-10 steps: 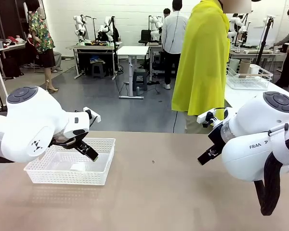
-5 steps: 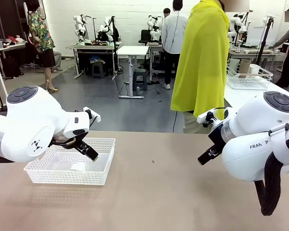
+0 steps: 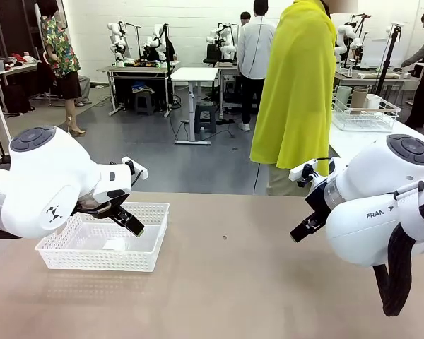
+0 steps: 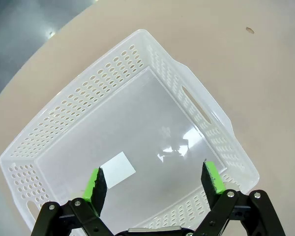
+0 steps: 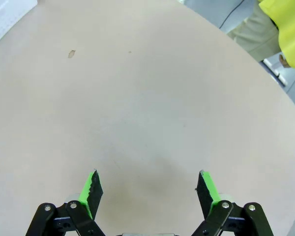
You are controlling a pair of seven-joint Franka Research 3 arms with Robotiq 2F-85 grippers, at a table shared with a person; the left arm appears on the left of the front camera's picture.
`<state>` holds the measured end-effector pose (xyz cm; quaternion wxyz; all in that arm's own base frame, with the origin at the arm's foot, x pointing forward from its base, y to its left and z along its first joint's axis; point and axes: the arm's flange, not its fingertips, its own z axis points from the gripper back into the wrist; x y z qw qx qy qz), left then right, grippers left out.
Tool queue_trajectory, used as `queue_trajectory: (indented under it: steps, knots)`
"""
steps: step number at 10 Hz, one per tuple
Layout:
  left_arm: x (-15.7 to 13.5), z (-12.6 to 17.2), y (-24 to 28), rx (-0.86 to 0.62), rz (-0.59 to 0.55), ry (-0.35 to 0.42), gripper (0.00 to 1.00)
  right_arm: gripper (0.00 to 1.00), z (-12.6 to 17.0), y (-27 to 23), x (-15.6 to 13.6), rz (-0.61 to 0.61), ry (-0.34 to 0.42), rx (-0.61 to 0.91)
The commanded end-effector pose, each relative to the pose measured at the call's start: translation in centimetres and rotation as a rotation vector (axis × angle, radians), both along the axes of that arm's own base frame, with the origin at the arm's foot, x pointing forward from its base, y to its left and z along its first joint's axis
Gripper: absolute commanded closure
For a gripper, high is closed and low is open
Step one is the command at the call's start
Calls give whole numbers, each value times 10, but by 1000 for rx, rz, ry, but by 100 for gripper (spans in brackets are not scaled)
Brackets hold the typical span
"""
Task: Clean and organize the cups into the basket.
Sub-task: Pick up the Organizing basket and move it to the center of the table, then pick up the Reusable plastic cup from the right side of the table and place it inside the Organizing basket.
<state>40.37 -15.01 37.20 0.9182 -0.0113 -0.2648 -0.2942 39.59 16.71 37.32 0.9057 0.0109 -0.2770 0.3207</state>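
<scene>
The white mesh basket (image 3: 99, 260) sits on the table at the left, holding nothing but a white label on its floor. My left gripper (image 3: 133, 224) hangs open just above it. In the left wrist view the basket (image 4: 88, 93) lies below my left gripper (image 4: 155, 181), whose green pads (image 4: 94, 181) stand wide apart. My right gripper (image 3: 300, 232) hovers open over bare tabletop at the right, and nothing lies between the jaws of the right gripper (image 5: 150, 189). A pale green cup (image 3: 343, 94) and a tan cup (image 3: 358, 99) appear to stand in a wire rack on the side table.
A person in a yellow top (image 3: 297, 92) stands at the far edge of the table, and their hand (image 5: 284, 60) shows in the right wrist view. The white wire rack (image 3: 364, 116) rests on a white side table at the back right. A small dark speck (image 3: 225, 238) marks the table's middle.
Both arms hold still with their grippers open. The person in yellow has shifted only slightly.
</scene>
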Motion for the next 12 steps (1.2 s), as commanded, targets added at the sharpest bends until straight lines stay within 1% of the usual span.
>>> queue_trajectory:
  steps: [1,2,3,4,5,6,7,8,9,10,11,12]
  knots:
    - [0,0,0,0,0,0,0,0,0,0,0,0,0,0]
    - [0,0,0,0,0,0,0,0,0,0,0,0,0,0]
    - [-26,31,5,36,-31,-29,0,0,26,-8,-22,-25,-25,-25]
    - [-57,59,17,111,-81,-109,0,0,53,-20,-53,-16,-24,-34]
    - [-94,84,26,180,-77,-125,0,0,74,-35,-88,-26,-3,-76]
    - [-117,94,34,231,-97,-117,0,0,88,-48,-117,-51,19,-101]
    - [-137,94,39,264,-110,-98,0,0,96,-56,-146,-53,37,-112]
    - [-151,91,42,264,-134,-81,0,0,96,-61,-171,-55,52,-132]
    - [-160,86,40,264,-157,-80,0,0,93,-64,-184,-56,68,-120]
    - [-161,75,35,315,-148,-188,0,0,88,-63,-181,-100,5,-211]
    - [-92,153,12,269,-114,-83,0,0,156,-41,-110,-46,60,-123]
    - [-92,153,12,269,-114,-83,0,0,156,-41,-110,-46,60,-123]
